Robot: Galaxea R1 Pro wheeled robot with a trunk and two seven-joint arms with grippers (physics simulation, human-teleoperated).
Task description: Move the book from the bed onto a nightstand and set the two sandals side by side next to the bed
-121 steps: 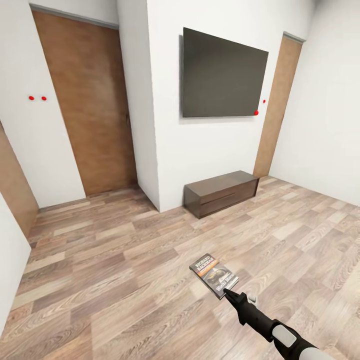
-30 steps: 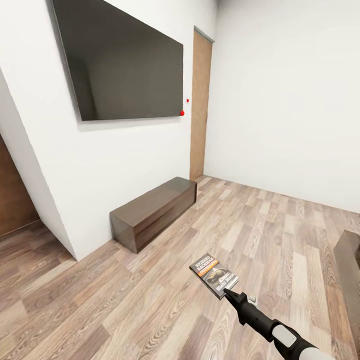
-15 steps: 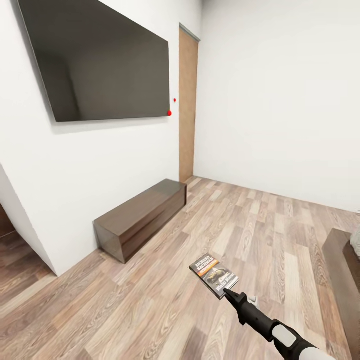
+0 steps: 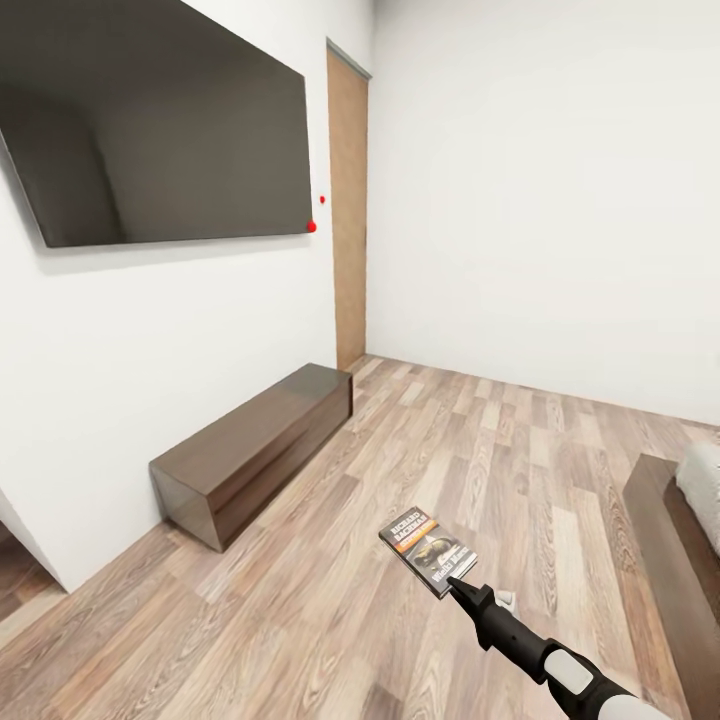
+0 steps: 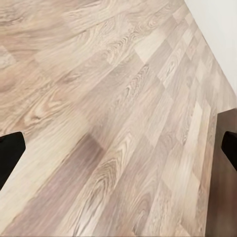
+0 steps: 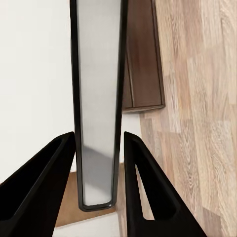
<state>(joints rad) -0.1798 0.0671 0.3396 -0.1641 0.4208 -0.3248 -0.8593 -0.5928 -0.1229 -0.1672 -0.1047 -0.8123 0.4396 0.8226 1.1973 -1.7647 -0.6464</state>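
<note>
The book-to-nightstand step is in hand, and by the look of things it is the carrying leg — the robot is out on the wood floor (image 4: 300, 600) with the book (image 4: 428, 549) already off the bed (image 4: 680, 540). The right gripper (image 4: 455, 583) is clamped on the book's near edge; in the right wrist view the two dark fingers (image 6: 49, 182) press either side of the thin book (image 6: 97, 103), seen edge-on. The book sits flat, cover up, held well above the floor and to the left of the bed's dark frame corner.

The right arm reaches forward and a little leftward from the lower right of the head view, nearly straight, wrist level. The left gripper (image 5: 118, 148) has its fingertips spread wide apart at the two sides of its wrist view, with nothing between them — just floorboards beneath, and a strip of dark wood at one edge.

Well to the left of the bed, against the wall, stands a low dark cabinet (image 4: 250, 450) under a wall-mounted television (image 4: 160, 130); a wooden door (image 4: 348, 210) stands beyond them.

No nightstand can be made out here. The next move, I judge, calls for bringing the bed's head end into sight and finding a nightstand there, keeping the book level in the grip.
</note>
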